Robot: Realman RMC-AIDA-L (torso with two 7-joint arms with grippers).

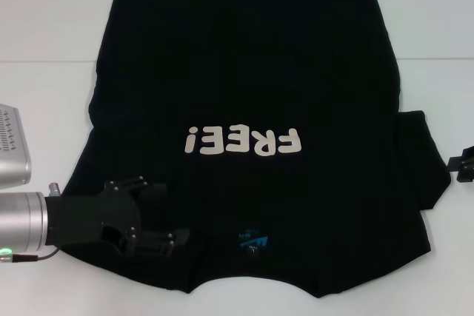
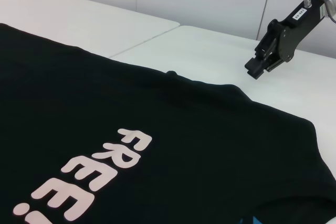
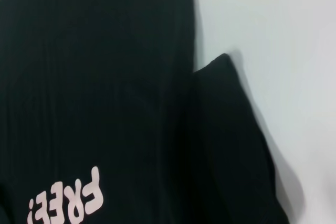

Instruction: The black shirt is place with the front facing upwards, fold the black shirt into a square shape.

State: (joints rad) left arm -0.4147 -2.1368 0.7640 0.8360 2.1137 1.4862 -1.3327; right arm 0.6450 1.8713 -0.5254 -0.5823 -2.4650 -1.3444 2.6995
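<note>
The black shirt (image 1: 244, 72) lies flat on the white table (image 1: 44, 20), front up. Its white "FREE!" lettering (image 1: 244, 140) is upside down to me, and the blue neck label (image 1: 252, 240) is near the front edge. My left gripper (image 1: 172, 216) is low over the shirt's near left shoulder, with its jaws apart and nothing seen between them. My right gripper (image 1: 461, 166) is just off the shirt's right sleeve (image 1: 422, 160), over bare table. It also shows in the left wrist view (image 2: 255, 69), beyond the shirt (image 2: 157, 129). The right wrist view shows the shirt (image 3: 105, 77) and that sleeve (image 3: 231, 145).
A grey ribbed device (image 1: 11, 146), the wrist camera, is mounted on my left arm. Bare white table shows to the left and right of the shirt, and a seam between two tabletops (image 2: 142, 38) runs under its far part.
</note>
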